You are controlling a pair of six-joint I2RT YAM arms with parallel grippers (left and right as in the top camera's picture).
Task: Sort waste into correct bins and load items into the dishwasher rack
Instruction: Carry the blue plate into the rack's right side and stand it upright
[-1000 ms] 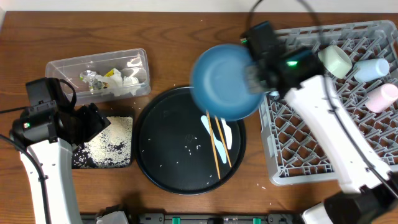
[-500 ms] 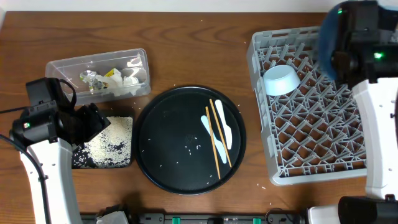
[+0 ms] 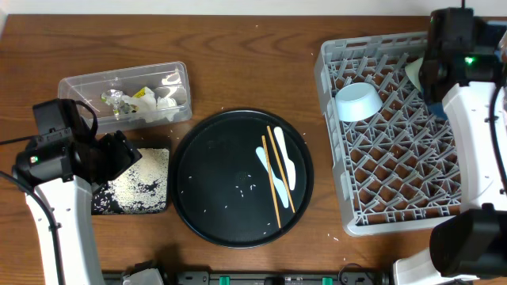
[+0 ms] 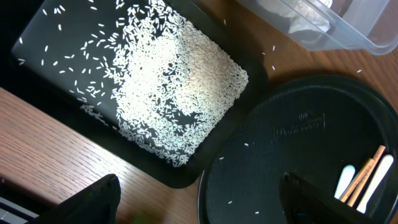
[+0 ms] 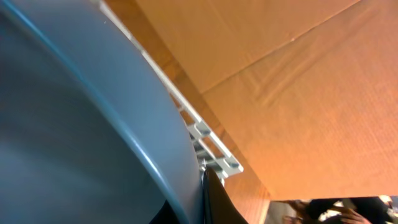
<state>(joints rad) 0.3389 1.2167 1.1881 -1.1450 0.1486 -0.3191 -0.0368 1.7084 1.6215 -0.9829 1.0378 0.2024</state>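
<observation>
Left gripper (image 4: 205, 202): the fingers are spread wide with nothing between them. It hangs over the shallow black tray (image 4: 37, 68).
Right gripper (image 5: 205, 186): pressed together on the rim of the dark-blue bowl (image 5: 74, 124), above the far right corner of the dishwasher rack (image 3: 396, 182).
Right wrist view only: the blue wall of the bowl fills the left half. One dark finger stands at its rim, and a piece of the rack's grey edge is just behind it.
Overhead view, right side: the arm covers the right gripper and nearly all of the bowl, so the grip itself cannot be seen from there.
Left wrist view only: the rice grains (image 4: 174, 81) lie in a thick patch toward one end of the shallow tray, with loose ones scattered over the rest. A few grains are also on the round tray and on the wooden surface (image 3: 253, 71).
Clear tub (image 3: 71, 83): just behind the shallow tray. It holds the yellow-green snack packet (image 3: 145, 95), the white tissue (image 3: 166, 96) and a clear wrapper (image 3: 115, 101).
Round tray, overhead: the wooden chopsticks (image 3: 277, 178) lie side by side, right of the centre. The white spoon (image 3: 287, 166) is against them on the right, and another white piece lies on their left.
Rack, overhead: a pale bowl (image 3: 356, 101) lies on its side near the far left corner. A pale cup (image 3: 413, 73) is partly hidden by the right arm.
</observation>
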